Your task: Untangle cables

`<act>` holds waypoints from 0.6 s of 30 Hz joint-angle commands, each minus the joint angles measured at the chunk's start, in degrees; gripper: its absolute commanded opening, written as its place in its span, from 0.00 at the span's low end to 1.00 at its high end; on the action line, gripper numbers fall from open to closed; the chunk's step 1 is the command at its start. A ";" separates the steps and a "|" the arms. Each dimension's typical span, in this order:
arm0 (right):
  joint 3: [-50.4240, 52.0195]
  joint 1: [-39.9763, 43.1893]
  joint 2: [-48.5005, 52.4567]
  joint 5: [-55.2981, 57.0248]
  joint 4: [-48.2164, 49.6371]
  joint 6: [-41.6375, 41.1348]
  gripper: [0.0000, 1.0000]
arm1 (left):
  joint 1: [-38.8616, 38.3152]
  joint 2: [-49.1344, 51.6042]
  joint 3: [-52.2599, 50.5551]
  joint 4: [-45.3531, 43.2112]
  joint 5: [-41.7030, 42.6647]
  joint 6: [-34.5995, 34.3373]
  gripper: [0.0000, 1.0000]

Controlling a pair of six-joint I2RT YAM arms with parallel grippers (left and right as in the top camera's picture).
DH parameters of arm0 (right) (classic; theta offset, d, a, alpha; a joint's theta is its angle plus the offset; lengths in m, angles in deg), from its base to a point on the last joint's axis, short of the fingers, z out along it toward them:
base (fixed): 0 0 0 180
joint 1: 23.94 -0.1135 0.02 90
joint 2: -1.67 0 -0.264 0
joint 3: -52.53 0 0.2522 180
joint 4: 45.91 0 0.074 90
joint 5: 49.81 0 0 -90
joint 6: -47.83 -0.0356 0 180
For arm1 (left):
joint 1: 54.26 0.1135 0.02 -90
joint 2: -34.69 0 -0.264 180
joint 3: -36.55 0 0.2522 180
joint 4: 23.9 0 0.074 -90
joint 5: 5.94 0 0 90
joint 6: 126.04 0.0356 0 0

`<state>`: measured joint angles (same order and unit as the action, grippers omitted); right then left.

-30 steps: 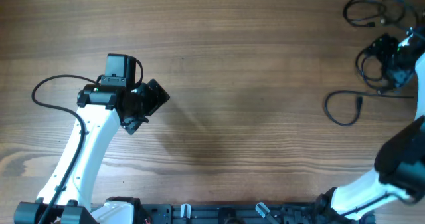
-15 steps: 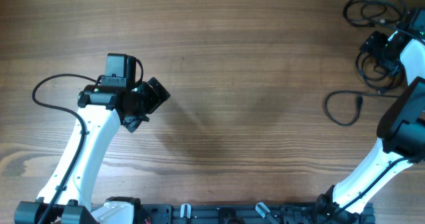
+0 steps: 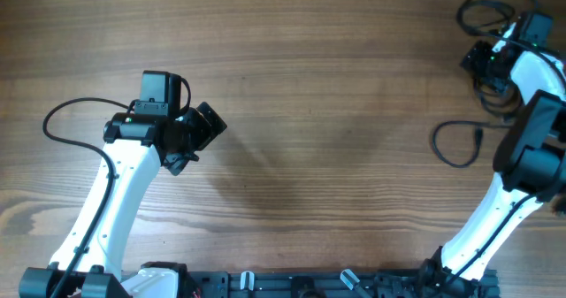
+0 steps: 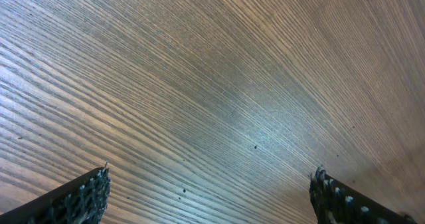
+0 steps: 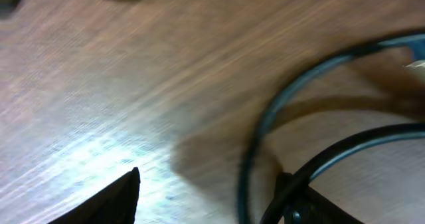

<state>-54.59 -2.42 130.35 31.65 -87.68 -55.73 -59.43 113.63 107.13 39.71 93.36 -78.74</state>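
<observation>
A tangle of black cables [image 3: 492, 11] lies at the table's far right corner, with one strand ending in a loop [image 3: 454, 144] nearer the front. My right gripper [image 3: 478, 59] hovers at the tangle's lower left edge. In the blurred right wrist view the right gripper [image 5: 212, 204] is open, and black cable loops [image 5: 262, 131] run between its fingers, close to the right finger. My left gripper [image 3: 205, 128] is at the left of the table, far from the cables. In the left wrist view the left gripper [image 4: 212, 197] is open and empty over bare wood.
The wooden table [image 3: 336, 112] spreads between the two arms. The left arm's own black cable [image 3: 62, 112] arcs at the far left. The cables lie near the table's right edge.
My right gripper has moved toward the far edge and a little left, up to the cable tangle. The left arm has not moved.
</observation>
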 commanded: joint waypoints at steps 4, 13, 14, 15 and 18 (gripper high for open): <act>0.92 -2.82 3.15 -2.56 2.69 -0.15 0.69 | 0.15 0.57 -0.57 -0.20 -0.35 -0.17 0.98; -6.43 -2.64 -0.09 -8.44 1.09 1.55 0.77 | 0.15 0.57 -0.57 -0.11 -0.35 -0.17 0.98; -7.58 -2.58 -1.31 -7.41 -0.79 1.55 0.81 | 0.15 0.57 -0.57 -0.11 -0.35 -0.17 0.98; -8.94 -2.36 -3.32 -5.79 -3.37 1.53 0.85 | 0.15 0.57 -0.57 -0.15 -0.35 -0.17 0.98; -9.77 -1.27 -9.16 -2.78 -7.61 -2.21 1.00 | 0.15 0.59 -0.57 -0.15 -0.35 -0.17 0.98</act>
<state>-61.68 -4.72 128.56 26.28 -93.67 -54.99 -59.43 113.63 107.13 39.73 93.36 -78.76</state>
